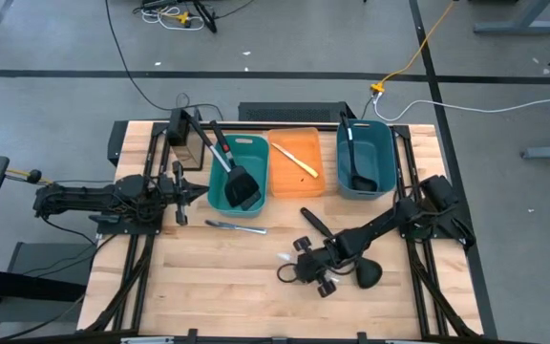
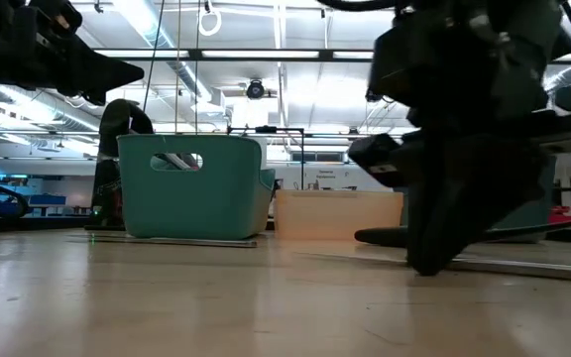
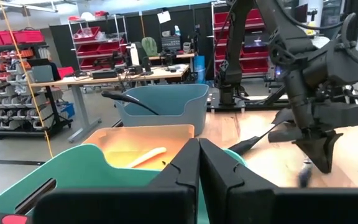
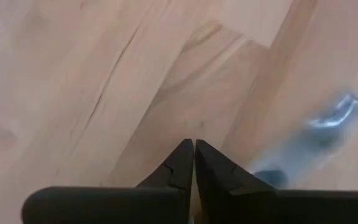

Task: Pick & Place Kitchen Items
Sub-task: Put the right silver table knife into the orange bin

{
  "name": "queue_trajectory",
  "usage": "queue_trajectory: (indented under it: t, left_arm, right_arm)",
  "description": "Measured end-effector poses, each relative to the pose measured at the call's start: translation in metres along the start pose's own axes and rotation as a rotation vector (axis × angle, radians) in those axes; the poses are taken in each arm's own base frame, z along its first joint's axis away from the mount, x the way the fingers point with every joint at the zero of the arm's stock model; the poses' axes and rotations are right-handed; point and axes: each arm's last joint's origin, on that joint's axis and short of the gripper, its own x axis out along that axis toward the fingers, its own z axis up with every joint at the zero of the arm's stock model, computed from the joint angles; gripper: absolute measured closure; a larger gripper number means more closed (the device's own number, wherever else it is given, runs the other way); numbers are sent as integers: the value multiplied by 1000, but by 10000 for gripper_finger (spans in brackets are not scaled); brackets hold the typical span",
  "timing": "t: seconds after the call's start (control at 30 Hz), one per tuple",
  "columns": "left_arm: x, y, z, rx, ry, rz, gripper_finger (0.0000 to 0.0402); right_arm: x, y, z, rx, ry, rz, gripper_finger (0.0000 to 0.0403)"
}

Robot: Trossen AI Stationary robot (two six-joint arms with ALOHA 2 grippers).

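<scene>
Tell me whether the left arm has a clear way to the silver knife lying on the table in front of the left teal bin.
Probably yes. The silver knife lies on bare wood just beside the left gripper, with nothing between them. The fingers are shut, so they would have to open first. The right gripper is down farther off.

Three bins stand in a row at the far side of the counter (image 1: 208, 296). The left bin (image 1: 220, 196) holds a spatula (image 1: 234, 172), the middle bin (image 1: 294, 182) a knife (image 1: 294, 159), the right bin (image 1: 382, 162) a ladle (image 1: 355, 162). Another knife (image 1: 236, 226) lies on the counter before the left bin. My left gripper (image 1: 201, 192) waits just left of that bin. My right gripper (image 1: 289, 271) is down near the counter's middle, with a spoon (image 1: 366, 274) lying to its right.
</scene>
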Motion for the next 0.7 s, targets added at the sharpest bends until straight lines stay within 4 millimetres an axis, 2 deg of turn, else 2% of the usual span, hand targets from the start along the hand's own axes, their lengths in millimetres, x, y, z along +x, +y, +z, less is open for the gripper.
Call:
queue_trajectory:
  t: [0.1, 0.23, 0.3, 0.4, 0.5, 0.57, 0.63, 0.7]
  left_arm:
    - [0, 0, 0, -5, -1, -14, 392]
    - [0, -1, 0, -5, -4, -42, 390]
    - [0, -1, 0, -4, -4, -41, 388]
    - [0, -1, 0, -4, -3, -41, 386]
    - [0, -1, 0, -5, -2, -42, 387]
    - [0, -1, 0, -4, 1, -42, 389]
    - [0, -1, 0, -3, 1, -41, 391]
    - [0, -1, 0, -1, 2, -42, 392]
  right_arm:
    - [7, -7, -2, 45, 3, 33, 382]
    - [5, -9, -1, 25, -10, 20, 387]
    - [-2, -8, 6, -7, -48, -2, 388]
    - [-17, -6, 18, -34, -48, -170, 391]
    - [-46, -5, 40, 20, -78, -331, 398]
    - [-57, -4, 41, 104, -15, -389, 399]
    - [-59, -5, 32, 177, 68, -414, 399]
    - [-60, -8, 31, 224, 68, -416, 400]
